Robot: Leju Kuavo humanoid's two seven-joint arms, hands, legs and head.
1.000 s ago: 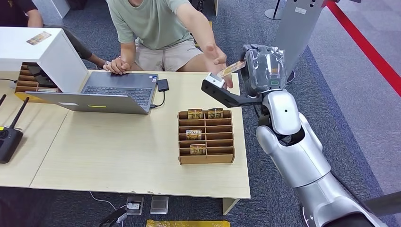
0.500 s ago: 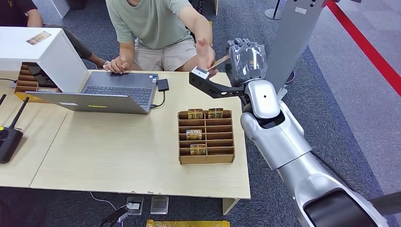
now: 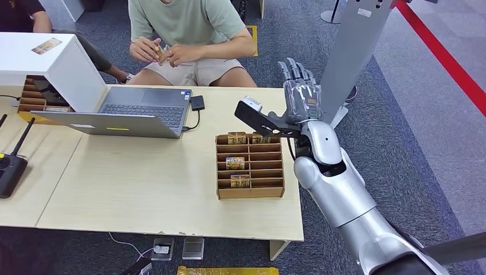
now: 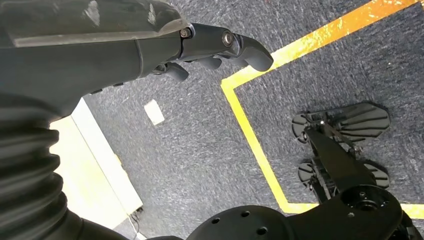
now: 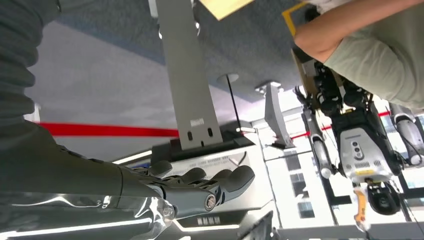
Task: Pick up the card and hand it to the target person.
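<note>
The card [image 3: 160, 52] is a small yellowish piece held in both hands of the seated person in the green shirt [image 3: 186, 23], behind the table. My right hand [image 3: 299, 89] is raised over the table's far right corner with its fingers stretched apart and nothing in them. In the right wrist view the same hand [image 5: 200, 187] is empty, with the person's arm [image 5: 350, 27] beyond it. My left hand [image 4: 215, 45] hangs over the carpet with its fingers loosely extended, holding nothing.
A wooden card rack [image 3: 250, 166] with several cards stands on the table [image 3: 143, 189] near my right hand. A laptop [image 3: 123, 112], a white box [image 3: 51, 63] and a black antenna device [image 3: 8, 166] lie to the left. A grey stand [image 3: 355, 40] rises behind my right arm.
The person has taken the card from my right hand and drawn it back to their chest. My right hand has opened and pulled back toward me, beyond the rack's far right corner.
</note>
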